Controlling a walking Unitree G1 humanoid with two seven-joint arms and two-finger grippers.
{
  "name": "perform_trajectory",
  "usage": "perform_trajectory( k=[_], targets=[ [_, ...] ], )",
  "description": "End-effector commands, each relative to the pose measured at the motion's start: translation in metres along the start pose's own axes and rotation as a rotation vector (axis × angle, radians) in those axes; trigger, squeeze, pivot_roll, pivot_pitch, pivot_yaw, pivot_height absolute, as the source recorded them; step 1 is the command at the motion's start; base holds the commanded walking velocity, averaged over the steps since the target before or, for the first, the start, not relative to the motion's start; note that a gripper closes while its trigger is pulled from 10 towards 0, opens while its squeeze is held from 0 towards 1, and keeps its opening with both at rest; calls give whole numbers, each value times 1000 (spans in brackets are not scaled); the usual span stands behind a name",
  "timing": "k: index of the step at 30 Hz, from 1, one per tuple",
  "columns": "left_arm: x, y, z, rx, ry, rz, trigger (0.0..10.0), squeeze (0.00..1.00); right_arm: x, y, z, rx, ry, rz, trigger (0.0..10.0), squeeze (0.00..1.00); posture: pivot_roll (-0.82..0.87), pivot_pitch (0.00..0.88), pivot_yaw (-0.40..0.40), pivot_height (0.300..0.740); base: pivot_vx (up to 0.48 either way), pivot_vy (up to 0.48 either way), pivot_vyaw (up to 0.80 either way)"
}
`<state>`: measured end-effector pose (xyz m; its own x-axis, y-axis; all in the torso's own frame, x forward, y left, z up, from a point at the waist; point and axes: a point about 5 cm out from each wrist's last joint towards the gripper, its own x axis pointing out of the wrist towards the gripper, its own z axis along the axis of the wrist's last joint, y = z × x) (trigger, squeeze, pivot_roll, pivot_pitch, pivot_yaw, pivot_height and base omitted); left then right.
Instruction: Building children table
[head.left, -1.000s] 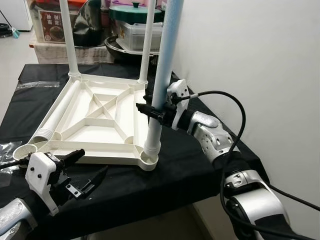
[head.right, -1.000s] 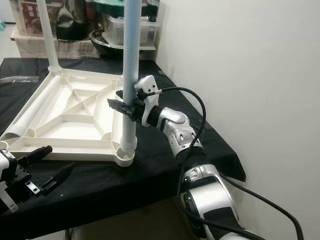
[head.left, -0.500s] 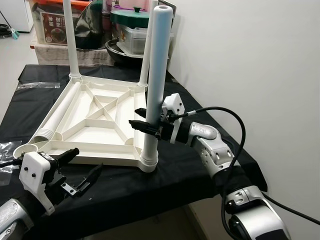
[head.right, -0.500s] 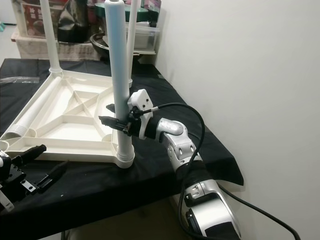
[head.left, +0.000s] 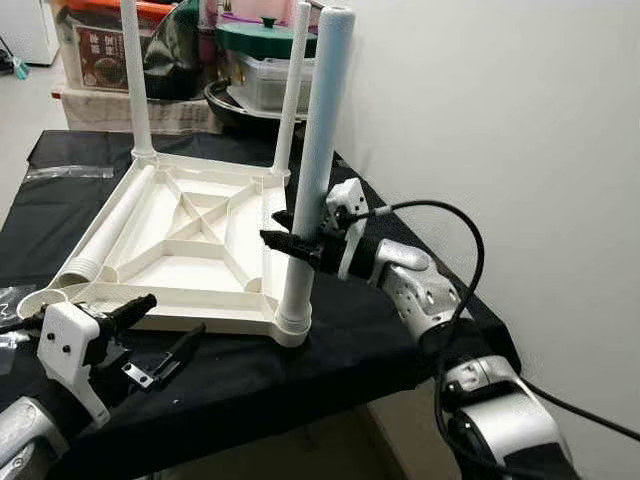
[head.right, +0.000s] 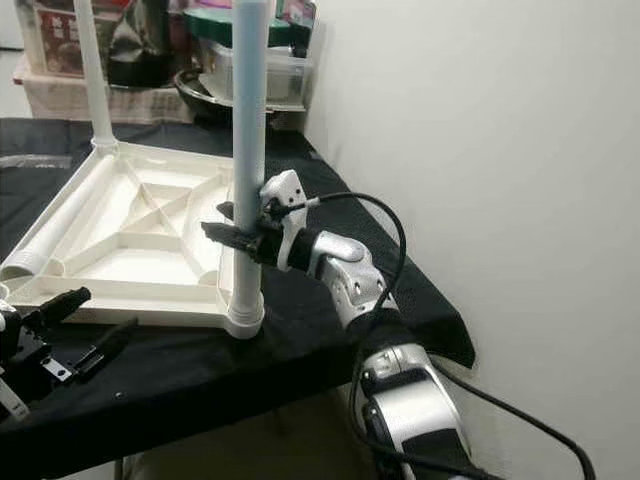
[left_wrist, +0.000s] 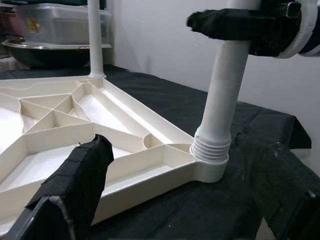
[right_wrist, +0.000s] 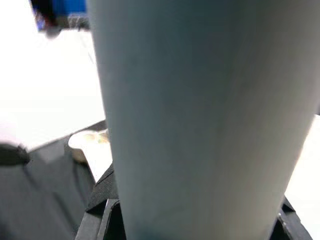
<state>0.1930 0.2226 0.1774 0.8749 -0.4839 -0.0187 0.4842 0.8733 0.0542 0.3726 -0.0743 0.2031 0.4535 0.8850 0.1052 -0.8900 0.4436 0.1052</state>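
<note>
The cream table top (head.left: 205, 316) lies upside down on the black-covered table. Two white legs (head.left: 131, 80) (head.left: 294, 90) stand in its far corners. A third leg (head.left: 104, 236) lies inside it along the left side. My right gripper (head.left: 291, 240) is shut on a fourth leg (head.left: 322, 130), which stands upright in the near right corner socket (left_wrist: 210, 162); its ribbed base shows in the left wrist view. My left gripper (head.left: 160, 328) hovers open over the black cloth in front of the top's near edge, holding nothing.
A white wall runs close along the right side. Behind the table stand storage boxes (head.left: 100, 50), a covered pot (head.left: 265, 30) and a metal bowl. The black table's front edge (head.left: 260, 400) is near. Clear plastic wrap (head.left: 70, 171) lies at far left.
The held leg now stands straighter in its corner socket, with the right gripper still on it. The camera has shifted. The left gripper has hardly moved.
</note>
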Motion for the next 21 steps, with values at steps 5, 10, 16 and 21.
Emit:
perform_trajectory(
  k=[5, 10, 16, 21],
  targets=[
    [0, -2, -1, -17, -2, 5, 10000, 0, -13, -2, -42, 110, 113, -1, 0, 0, 171, 0, -201, 740, 0, 0, 0],
    [-2, -2, -1, -16, 1, 10, 10000, 0, -13, 2, -44, 92, 109, 15, 0, 0, 170, 0, -194, 740, 0, 0, 0],
    [-1, 0, 0, -11, 5, 7, 10000, 0, -11, 7, -47, 31, 123, 61, 0, 0, 167, 0, -188, 740, 0, 0, 0],
    [-1, 0, 0, -8, 6, 6, 10000, 0, -13, 3, -48, 14, 155, 70, 0, 0, 175, 0, -197, 740, 0, 0, 0]
  ],
)
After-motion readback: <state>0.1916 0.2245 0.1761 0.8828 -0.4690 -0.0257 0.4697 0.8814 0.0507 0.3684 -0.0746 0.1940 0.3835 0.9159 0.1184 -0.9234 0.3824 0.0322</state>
